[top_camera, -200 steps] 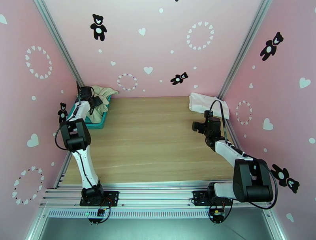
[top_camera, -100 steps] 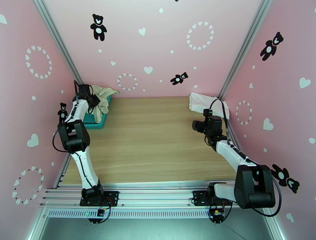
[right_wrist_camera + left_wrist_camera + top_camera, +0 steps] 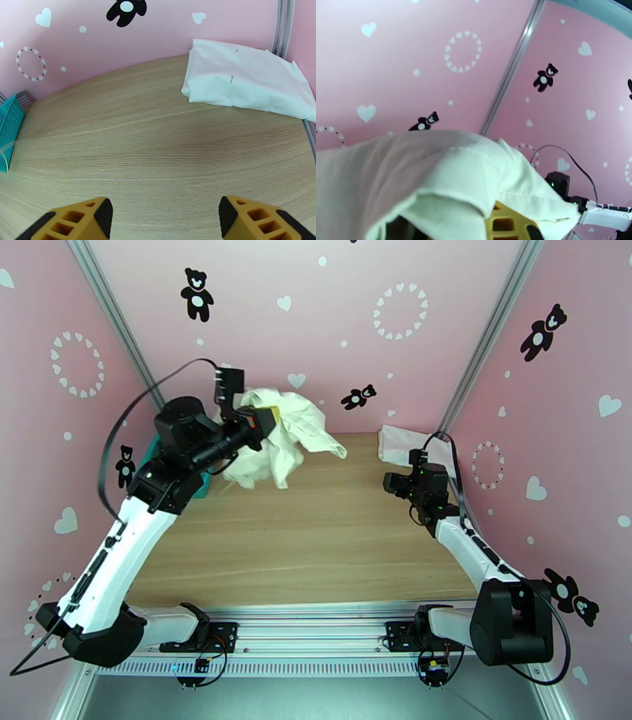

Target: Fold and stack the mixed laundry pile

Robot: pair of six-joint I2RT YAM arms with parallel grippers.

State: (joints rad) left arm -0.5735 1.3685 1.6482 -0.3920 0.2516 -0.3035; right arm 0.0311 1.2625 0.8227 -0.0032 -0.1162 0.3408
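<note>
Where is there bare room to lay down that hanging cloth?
The table is bare through its middle and near edge, between the teal basket and the right arm. Crowded: the far-right corner, where the white T-shirt lies.

The garment (image 3: 304, 420) is hanging from the left hand (image 3: 267, 418), above the surface (image 3: 316, 532). The shirt (image 3: 245, 79) is lying ahead and right of the right hand (image 3: 164, 217); the basket (image 3: 10, 118) is sitting far to its left.
</note>
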